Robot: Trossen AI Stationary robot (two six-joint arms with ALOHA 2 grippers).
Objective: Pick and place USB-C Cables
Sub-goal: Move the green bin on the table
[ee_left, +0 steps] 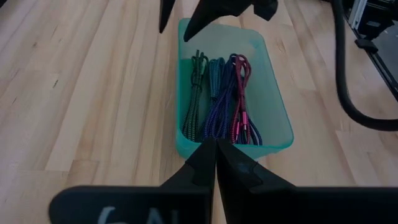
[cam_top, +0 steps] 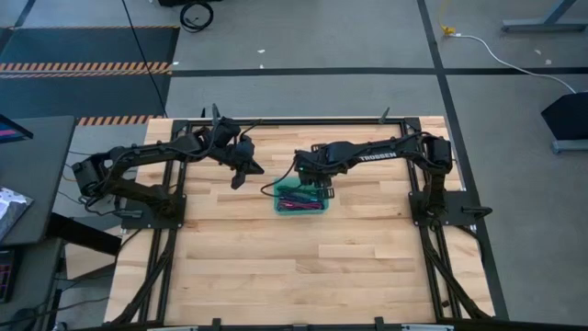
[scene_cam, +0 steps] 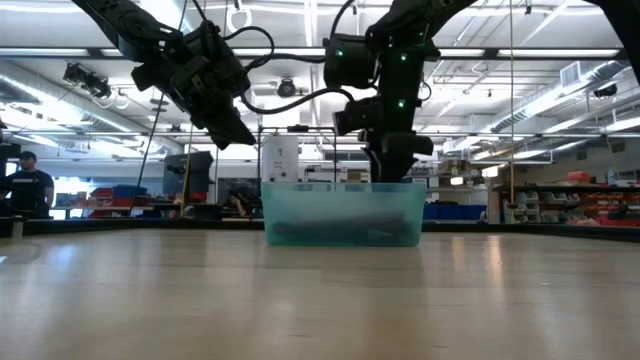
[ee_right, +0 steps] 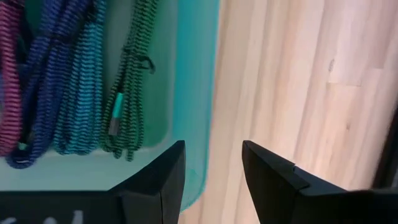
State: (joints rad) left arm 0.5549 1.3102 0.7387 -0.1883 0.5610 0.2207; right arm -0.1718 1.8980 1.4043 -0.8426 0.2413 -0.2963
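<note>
While lying bundled in tray (ee_left: 273,93), cables (ee_left: 221,99) look light, limp, braided; best pinched mid-bundle. Right gripper (ee_right: 212,163) jaws released above tray edge; left gripper (ee_left: 215,160) jaws clenched, empty.

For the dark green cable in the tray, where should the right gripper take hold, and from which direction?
Grip the dark green cable mid-bundle, coming straight down from above. It lies flat along the teal tray wall, outermost in the row, so the right gripper, now open over that rim, probably needs one finger between cable and wall.
</note>
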